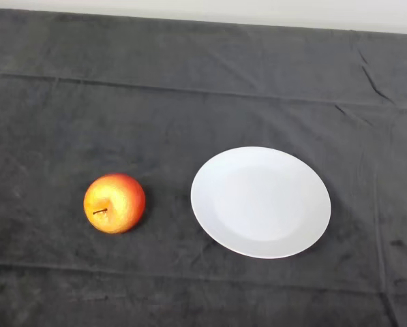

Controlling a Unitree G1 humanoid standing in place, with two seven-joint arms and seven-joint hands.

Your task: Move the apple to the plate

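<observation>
- The single head view looked steeply down from above onto the table (203,82).
- It faced the far edge, near enough that the cloth (53,286) filled almost everything.

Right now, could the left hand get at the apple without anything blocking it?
Probably yes. The apple lies alone on the dark cloth, apart from the white plate on its right, with nothing around it. The hand itself is not in view, so reach is a guess.

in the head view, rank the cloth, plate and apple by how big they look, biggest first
1. dark cloth, covering nearly the whole view
2. white plate
3. apple, clearly smaller than the plate

The plate and apple lie at a similar depth, so that order is safe.
</observation>
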